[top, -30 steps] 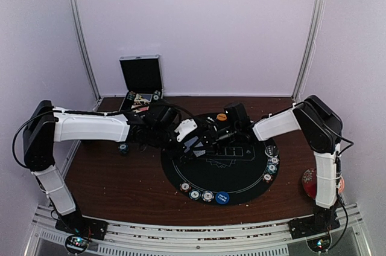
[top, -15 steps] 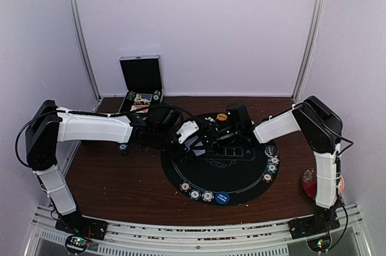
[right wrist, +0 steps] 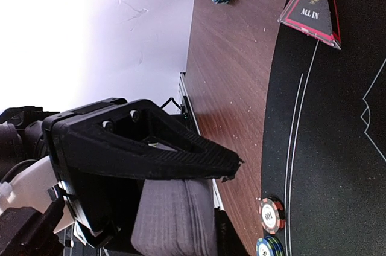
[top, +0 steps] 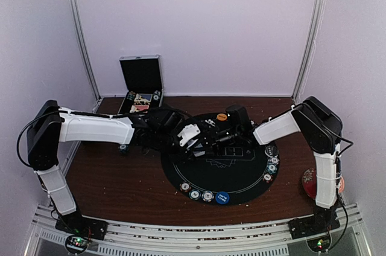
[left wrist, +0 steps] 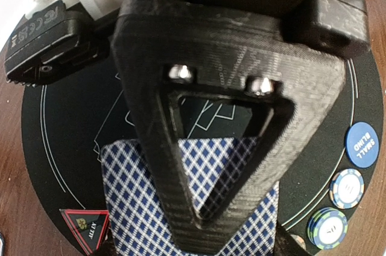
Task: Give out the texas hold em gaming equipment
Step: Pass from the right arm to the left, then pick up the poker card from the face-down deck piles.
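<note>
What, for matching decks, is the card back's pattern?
Card: blue diamond lattice on white; left wrist view.

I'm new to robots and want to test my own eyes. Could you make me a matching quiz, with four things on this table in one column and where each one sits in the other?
Things:
1. blue disc
2. orange disc
3. open case
4. red saucer

Places:
A. far left of the table, by the back wall
B. near rim of the black mat
C. right edge of the table, off the mat
D. far rim of the black mat

Pairs: 1-B, 2-D, 3-A, 4-C.
</note>
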### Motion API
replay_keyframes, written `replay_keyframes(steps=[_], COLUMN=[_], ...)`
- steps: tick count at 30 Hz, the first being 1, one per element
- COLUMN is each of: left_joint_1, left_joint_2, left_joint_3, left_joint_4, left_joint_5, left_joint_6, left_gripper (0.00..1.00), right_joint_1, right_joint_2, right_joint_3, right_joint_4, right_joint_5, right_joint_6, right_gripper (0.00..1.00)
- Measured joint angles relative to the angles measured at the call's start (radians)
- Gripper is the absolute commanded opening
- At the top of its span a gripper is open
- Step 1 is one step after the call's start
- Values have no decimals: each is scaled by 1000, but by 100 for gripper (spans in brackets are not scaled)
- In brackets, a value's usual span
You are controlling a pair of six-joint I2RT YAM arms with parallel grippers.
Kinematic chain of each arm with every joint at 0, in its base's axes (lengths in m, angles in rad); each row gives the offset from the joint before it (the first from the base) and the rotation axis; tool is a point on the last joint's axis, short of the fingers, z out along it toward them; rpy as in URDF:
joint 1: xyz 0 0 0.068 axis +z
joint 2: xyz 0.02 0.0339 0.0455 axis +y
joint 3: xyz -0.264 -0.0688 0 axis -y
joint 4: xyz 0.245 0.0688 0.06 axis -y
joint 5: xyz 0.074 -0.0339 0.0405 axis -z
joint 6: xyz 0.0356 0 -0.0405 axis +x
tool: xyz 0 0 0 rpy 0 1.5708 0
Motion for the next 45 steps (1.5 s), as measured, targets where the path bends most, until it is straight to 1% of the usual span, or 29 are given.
replay_keyframes(steps=[2,4,7,11,13,15,20,23,27,31,37,45], left_joint_1=[0,0,0,0,0,0,-10,-23,-34,-35,-35,-35], left_joint_2=[0,0,0,0,0,0,-6,-15,-17,-17,-17,-18], left_joint_3=[0,0,0,0,0,0,1,1,7,21,22,21], left_joint_4=[-4,-2,-1,5,5,4,8,-17,-65,-95,-100,-93], left_joint_5=[0,1,2,3,2,-2,-47,-71,-99,-123,-140,-138], left_joint_6=[0,0,-1,-6,-10,-17,-40,-57,-82,-107,-139,-158], left_gripper=[50,50,50,50,50,50,51,54,57,58,58,59], right_joint_1=[0,0,0,-3,-6,-12,-30,-43,-51,-50,-36,-8], right_joint_2=[0,0,0,-2,-6,-8,-8,-10,-10,-10,-10,-3], right_joint_3=[0,0,0,1,10,42,200,233,235,235,251,283], right_joint_4=[1,1,0,2,-23,-105,-446,-535,-608,-658,-715,-740], right_joint_5=[1,0,-1,-13,-17,-19,4,14,26,30,29,14], right_joint_6=[0,-1,-2,-14,-41,-109,-380,-465,-518,-558,-600,-631], right_gripper=[15,18,27,36,38,41,44,44,47,48,50,50])
